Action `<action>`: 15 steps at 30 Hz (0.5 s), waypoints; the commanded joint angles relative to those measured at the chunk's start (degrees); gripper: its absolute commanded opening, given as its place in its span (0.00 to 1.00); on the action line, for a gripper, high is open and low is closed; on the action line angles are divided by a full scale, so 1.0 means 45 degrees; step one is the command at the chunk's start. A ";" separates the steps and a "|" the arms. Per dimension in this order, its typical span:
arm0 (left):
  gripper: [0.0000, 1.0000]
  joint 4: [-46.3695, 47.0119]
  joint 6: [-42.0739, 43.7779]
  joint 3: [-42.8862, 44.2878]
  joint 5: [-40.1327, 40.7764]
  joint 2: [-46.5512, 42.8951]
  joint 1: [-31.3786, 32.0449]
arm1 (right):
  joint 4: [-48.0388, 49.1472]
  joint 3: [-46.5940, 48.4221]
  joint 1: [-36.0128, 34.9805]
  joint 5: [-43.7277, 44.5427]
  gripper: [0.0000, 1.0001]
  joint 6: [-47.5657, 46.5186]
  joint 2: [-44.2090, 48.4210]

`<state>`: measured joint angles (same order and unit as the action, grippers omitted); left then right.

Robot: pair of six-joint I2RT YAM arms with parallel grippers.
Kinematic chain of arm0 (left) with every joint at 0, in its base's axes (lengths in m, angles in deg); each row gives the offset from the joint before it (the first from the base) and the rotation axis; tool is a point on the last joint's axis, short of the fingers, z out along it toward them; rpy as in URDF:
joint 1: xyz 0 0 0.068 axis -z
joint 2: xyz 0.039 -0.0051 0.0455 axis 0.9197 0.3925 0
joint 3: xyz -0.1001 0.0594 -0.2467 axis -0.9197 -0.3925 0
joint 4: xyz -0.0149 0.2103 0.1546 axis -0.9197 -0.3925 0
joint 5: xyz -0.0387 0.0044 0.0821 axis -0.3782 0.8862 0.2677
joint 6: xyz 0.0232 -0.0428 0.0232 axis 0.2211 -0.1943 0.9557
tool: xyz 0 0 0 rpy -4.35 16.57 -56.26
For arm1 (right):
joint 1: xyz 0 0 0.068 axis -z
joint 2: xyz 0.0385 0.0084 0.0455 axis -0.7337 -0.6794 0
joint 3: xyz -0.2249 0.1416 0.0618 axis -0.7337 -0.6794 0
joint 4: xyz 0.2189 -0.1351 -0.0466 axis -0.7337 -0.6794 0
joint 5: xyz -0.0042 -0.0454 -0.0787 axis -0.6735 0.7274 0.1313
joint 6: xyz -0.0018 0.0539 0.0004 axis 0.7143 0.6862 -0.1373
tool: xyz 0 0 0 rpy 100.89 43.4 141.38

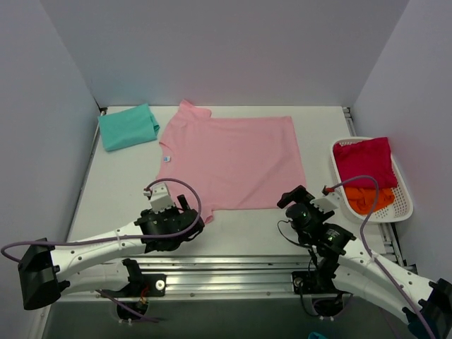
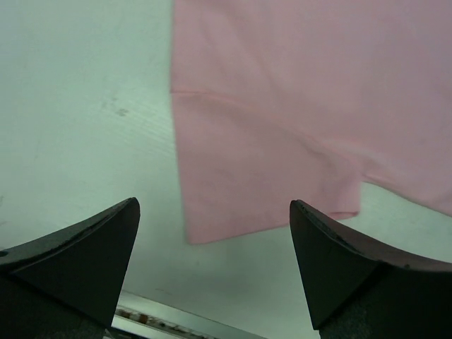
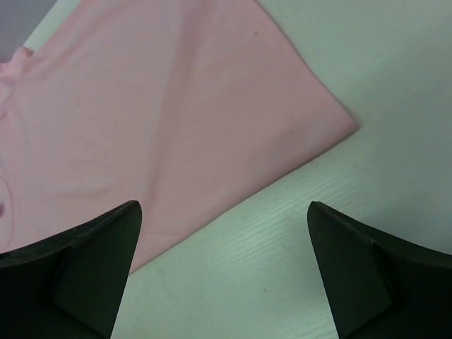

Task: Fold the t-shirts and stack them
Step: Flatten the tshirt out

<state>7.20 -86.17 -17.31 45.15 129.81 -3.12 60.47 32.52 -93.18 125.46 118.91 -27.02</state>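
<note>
A light pink t-shirt lies spread flat in the middle of the table, collar to the left. A folded teal t-shirt sits at the back left corner. My left gripper hovers open at the pink shirt's near left sleeve, and the sleeve lies just ahead of its empty gripper. My right gripper stands open by the shirt's near right corner. In the right wrist view the hem corner lies beyond the empty gripper, above bare table.
A white mesh basket stands at the right edge, holding a crimson red t-shirt on top of an orange one. Grey walls close in the table on three sides. A metal rail runs along the near edge.
</note>
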 commanded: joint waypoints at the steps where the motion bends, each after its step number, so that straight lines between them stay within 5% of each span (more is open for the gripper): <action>1: 0.96 -0.3397 -0.3852 -0.0493 0.0359 0.0409 0.0107 | 0.0879 0.0597 0.0507 -0.0428 1.00 -0.1043 -0.0029; 8: 0.97 -0.2111 -0.4482 -0.1178 -0.0053 0.0762 0.0126 | 0.1935 0.1458 0.2363 -0.2070 1.00 -0.3037 -0.1475; 15: 1.00 0.0391 -0.4364 -0.2154 -0.0736 0.0840 0.0146 | 0.1975 0.1576 0.2600 -0.2031 1.00 -0.3253 -0.1710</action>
<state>3.48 -104.24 -25.73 43.14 133.59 -2.79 68.61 37.44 -82.18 116.15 106.19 -34.30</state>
